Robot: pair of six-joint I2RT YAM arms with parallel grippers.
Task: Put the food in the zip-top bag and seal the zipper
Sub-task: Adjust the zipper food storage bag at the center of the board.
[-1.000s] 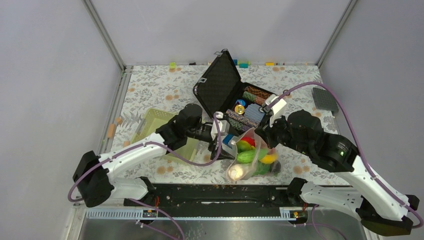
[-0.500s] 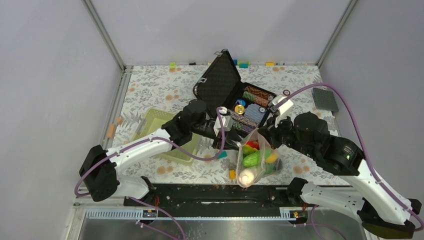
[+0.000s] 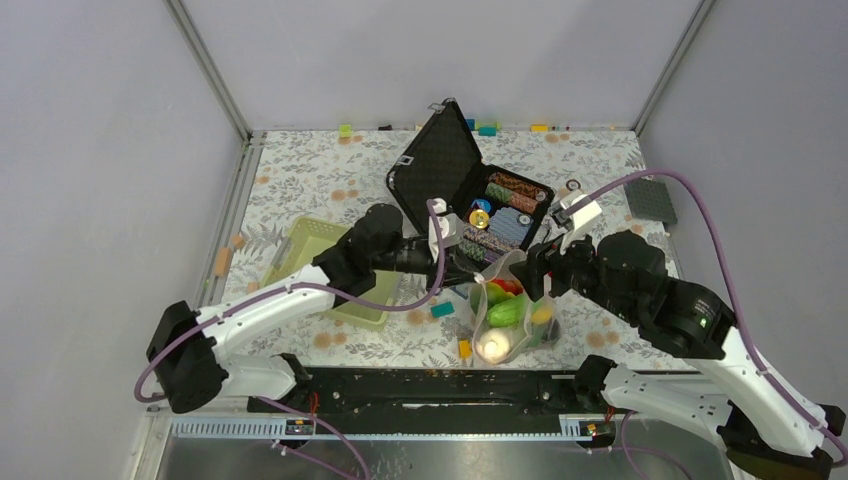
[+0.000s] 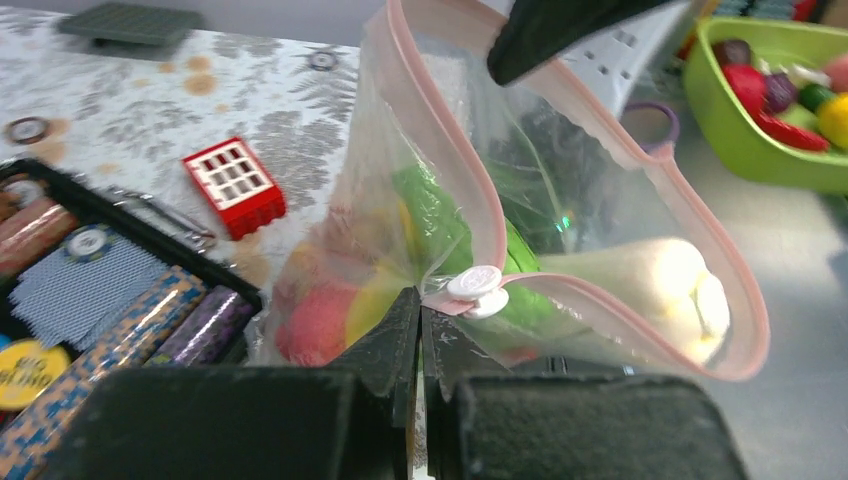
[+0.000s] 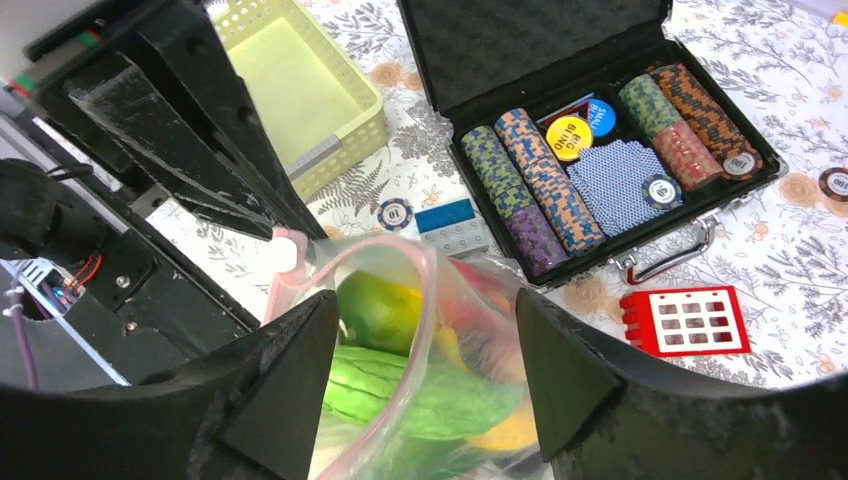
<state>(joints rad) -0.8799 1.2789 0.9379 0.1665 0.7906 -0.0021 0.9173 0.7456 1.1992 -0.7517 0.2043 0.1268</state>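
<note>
Showing a clear zip-top bag (image 3: 508, 318) between two robot arms, near the middle of the desk's near edge. Toy food (image 5: 375, 310) fills it: green, red, yellow and pale pieces. The left gripper (image 4: 418, 318) is clenched on the pink zipper (image 4: 480, 200), beside a white slider (image 4: 475, 285). The right gripper (image 5: 425, 300) is spread wide, straddling the bag's open mouth. An open poker chip case (image 3: 470, 190) lies just behind.

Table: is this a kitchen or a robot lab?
Likely a robot lab: grey walls box in the table, two robot arms stand at its edge, the bag holds toy food.
</note>
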